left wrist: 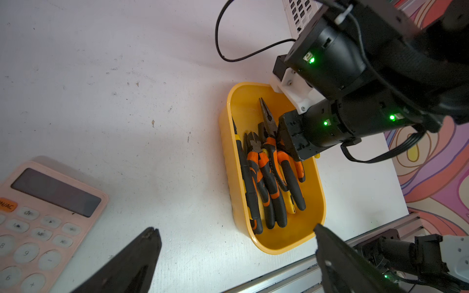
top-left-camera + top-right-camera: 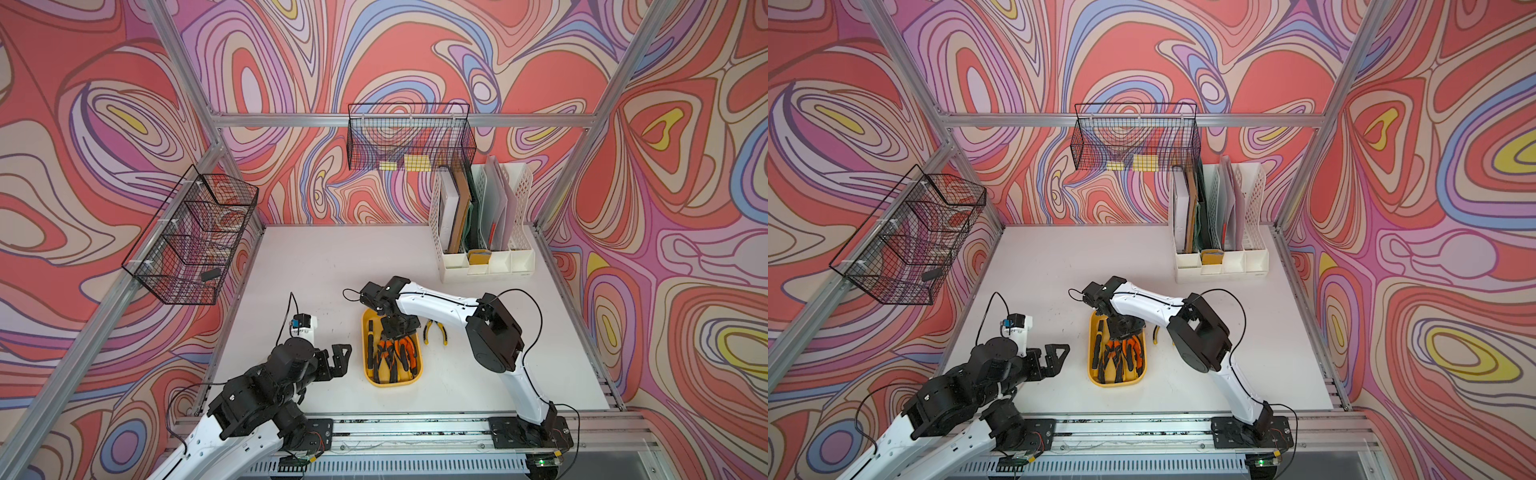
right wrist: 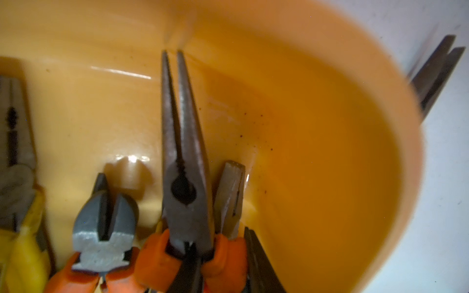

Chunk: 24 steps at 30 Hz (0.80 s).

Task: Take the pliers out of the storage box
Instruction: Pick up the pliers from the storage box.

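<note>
The yellow storage box (image 2: 392, 383) (image 2: 1117, 383) sits mid-table with several pliers (image 2: 392, 353) (image 2: 1121, 353) (image 1: 269, 177) lying lengthwise in it, handles orange-and-black or yellow-and-black. My right gripper (image 2: 395, 332) (image 2: 1121, 332) (image 3: 223, 263) reaches down into the box (image 3: 304, 152). It is shut on one orange handle of the needle-nosed pliers (image 3: 182, 152). Another pair of pliers (image 2: 435, 332) (image 3: 436, 71) with yellow handles lies on the table just right of the box. My left gripper (image 2: 338, 365) (image 2: 1054, 357) (image 1: 234, 228) hovers open and empty left of the box (image 1: 248, 106).
A pink calculator (image 1: 38, 223) lies on the table beside my left gripper. A white file rack (image 2: 484, 216) stands at the back right. Black wire baskets hang on the back wall (image 2: 409, 139) and left wall (image 2: 191, 237). An aluminium rail (image 2: 415, 428) runs along the front.
</note>
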Available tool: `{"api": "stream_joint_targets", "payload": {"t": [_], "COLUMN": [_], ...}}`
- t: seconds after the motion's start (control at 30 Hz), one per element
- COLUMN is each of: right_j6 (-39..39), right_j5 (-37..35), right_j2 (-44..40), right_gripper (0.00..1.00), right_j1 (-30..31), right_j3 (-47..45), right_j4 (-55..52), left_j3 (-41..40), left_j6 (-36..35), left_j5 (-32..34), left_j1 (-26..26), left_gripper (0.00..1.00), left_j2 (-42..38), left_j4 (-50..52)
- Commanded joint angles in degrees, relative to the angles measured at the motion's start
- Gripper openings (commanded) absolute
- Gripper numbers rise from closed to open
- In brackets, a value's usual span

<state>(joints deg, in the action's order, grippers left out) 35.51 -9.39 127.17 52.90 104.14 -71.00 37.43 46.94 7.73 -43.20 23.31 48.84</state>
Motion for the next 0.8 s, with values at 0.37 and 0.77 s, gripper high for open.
{"api": "stream_joint_targets", "payload": {"t": [0.37,0.77], "right_j6": [1.13,1.3], "right_j5": [0.42,2.05], "right_j2": [-5.99,-13.5], "right_gripper": [0.14,0.11], "right_j1": [-0.97,-1.51], "right_j3": [-1.42,-4.87], "right_j4": [4.22,8.86], "left_j3": [1.51,1.71], "left_j6": [-0.18,-0.1], "left_j5": [0.79,0.79], "left_j1": [-0.36,-0.39], "left_gripper": [1.0,1.0], "left_j2": [0.59,0.97], "left_j4": [1.31,1.06]}}
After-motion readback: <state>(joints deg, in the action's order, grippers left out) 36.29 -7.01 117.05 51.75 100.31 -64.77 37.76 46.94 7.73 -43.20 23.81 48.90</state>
